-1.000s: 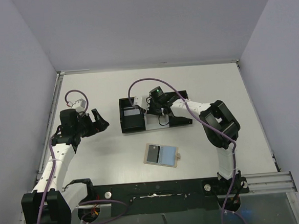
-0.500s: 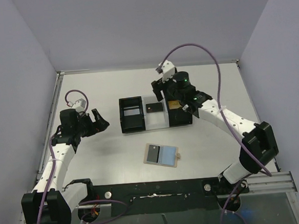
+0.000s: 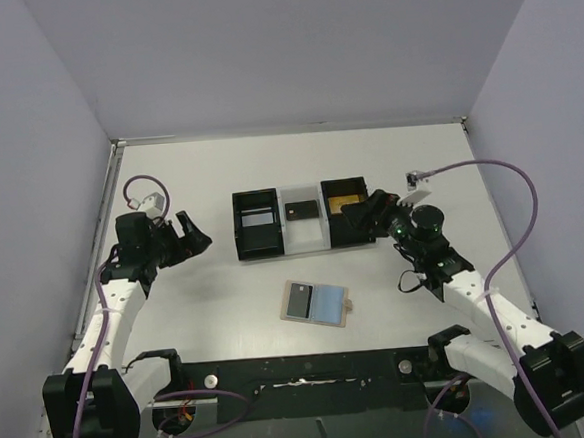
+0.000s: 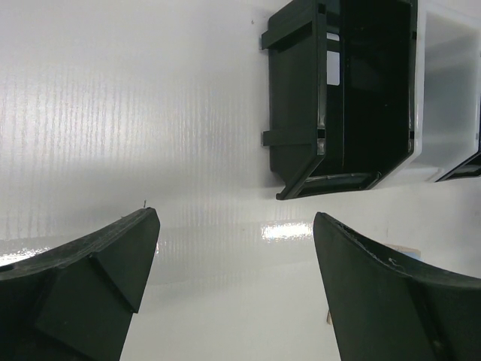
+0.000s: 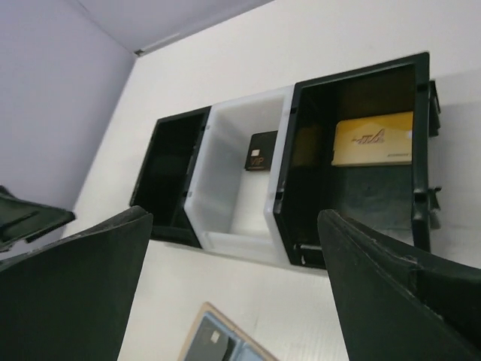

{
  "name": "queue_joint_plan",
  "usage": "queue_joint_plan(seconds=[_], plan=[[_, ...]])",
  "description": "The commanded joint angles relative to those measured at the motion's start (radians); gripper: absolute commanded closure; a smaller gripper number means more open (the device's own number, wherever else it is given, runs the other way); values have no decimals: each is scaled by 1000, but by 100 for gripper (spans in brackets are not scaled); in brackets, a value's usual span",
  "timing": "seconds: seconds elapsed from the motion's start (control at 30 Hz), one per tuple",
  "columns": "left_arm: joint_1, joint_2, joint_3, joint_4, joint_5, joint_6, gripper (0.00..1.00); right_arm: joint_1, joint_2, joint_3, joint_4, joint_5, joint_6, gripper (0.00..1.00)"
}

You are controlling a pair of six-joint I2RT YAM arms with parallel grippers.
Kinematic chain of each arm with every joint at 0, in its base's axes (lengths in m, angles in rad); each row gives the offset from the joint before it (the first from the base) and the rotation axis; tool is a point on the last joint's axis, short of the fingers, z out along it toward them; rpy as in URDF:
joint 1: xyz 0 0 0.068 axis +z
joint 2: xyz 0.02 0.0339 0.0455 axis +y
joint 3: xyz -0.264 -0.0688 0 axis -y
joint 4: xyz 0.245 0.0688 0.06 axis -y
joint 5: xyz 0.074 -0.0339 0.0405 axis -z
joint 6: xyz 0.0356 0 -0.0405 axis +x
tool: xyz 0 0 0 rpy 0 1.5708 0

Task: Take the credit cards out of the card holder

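Note:
The tan card holder (image 3: 340, 307) lies open on the table in front of the tray, with a dark card (image 3: 299, 300) on its left panel and a bare blue-grey panel (image 3: 328, 303) beside it. Its corner (image 5: 197, 325) shows low in the right wrist view. A gold card (image 3: 347, 188) (image 5: 373, 139) lies in the tray's right black compartment. A black card (image 3: 300, 210) (image 5: 263, 150) lies in the white middle one. My right gripper (image 3: 365, 214) (image 5: 233, 218) hangs open and empty at the tray's right front. My left gripper (image 3: 198, 236) (image 4: 234, 218) is open and empty over bare table, left of the tray.
The three-compartment tray (image 3: 280, 250) (image 4: 297, 139) (image 5: 279, 199) sits mid-table, and something greyish lies in its left black compartment (image 3: 257, 221). Purple walls close in the table on the left, back and right. A black rail (image 3: 313, 370) runs along the near edge.
My right arm has pulled back from over the tray towards the right front, and its gripper has opened wide. The gold card now shows in the right compartment. The left arm stayed still.

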Motion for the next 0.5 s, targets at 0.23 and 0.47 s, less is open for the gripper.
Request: queue_joint_plan(seconds=[0.23, 0.47], plan=[[11, -26, 0, 109, 64, -49, 22, 50, -158, -313, 306, -181, 424, 0], [-11, -24, 0, 124, 239, -37, 32, 275, -176, -366, 250, 27, 491, 4]])
